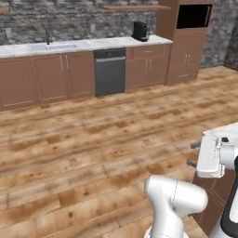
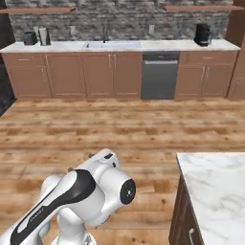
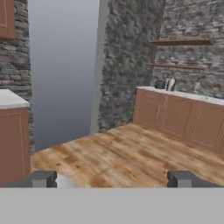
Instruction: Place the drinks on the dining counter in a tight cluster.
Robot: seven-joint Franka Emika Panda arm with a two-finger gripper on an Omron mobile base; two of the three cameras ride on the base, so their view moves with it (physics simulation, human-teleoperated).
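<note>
The drinks are out of view. A corner of the dining counter (image 2: 215,186), with its white veined marble top over brown drawers, lies at the lower right of the right base view; its edge (image 1: 227,128) also shows behind the hand in the left base view. My gripper (image 1: 190,154) is held out sideways over the wooden floor, just off that corner and pointing away from it. It is open, and its two dark fingertips (image 3: 43,178) stand far apart with nothing between them. The gripper (image 3: 112,179) faces bare floor and a stone wall.
Along the far wall runs a counter (image 2: 62,46) with a sink (image 2: 104,44), a dishwasher (image 2: 160,76), a coffee machine (image 2: 202,34) and a toaster (image 2: 29,38). A tall oven cabinet (image 1: 189,42) stands at the right. Wide wooden floor (image 1: 93,139) lies in between.
</note>
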